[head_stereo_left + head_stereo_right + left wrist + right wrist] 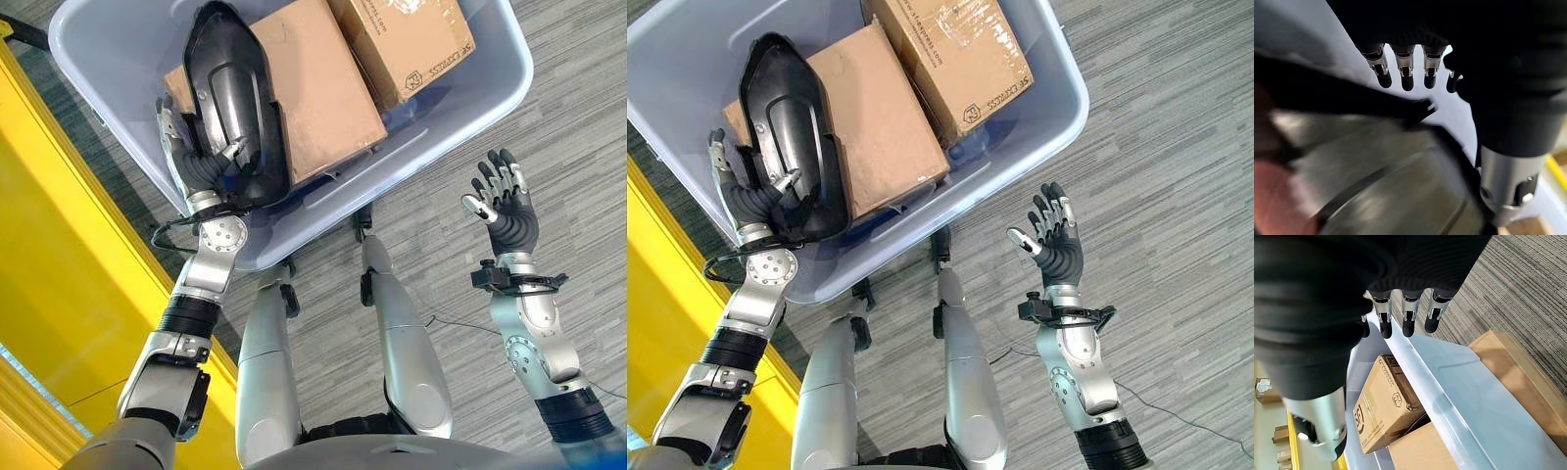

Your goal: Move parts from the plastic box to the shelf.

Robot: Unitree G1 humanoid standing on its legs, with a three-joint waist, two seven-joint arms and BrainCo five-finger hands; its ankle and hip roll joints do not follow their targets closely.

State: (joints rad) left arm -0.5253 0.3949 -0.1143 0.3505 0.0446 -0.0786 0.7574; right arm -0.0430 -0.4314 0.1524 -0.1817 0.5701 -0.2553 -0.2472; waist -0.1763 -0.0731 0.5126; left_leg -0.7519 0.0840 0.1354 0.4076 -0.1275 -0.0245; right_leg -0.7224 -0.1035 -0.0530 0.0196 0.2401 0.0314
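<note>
A long black moulded plastic part (230, 93) stands tilted up at the left end of the pale blue plastic box (470, 108). My left hand (196, 162) is at the part's lower end. Its thumb (233, 149) lies across the inner face and its fingers (165, 110) reach behind the left edge, not yet gripping the part. In the left wrist view the part (1361, 171) runs close past the fingers (1406, 73). My right hand (1055, 240) hangs open over the floor to the right of the box, palm up and holding nothing.
Two brown cardboard boxes (323, 88) (411, 34) lie in the plastic box beside the part; one cardboard box (1386, 401) is seen past the box rim (1449, 396). A yellow shelf structure (59, 245) runs along the left. Grey striped carpet (568, 117) lies on the right.
</note>
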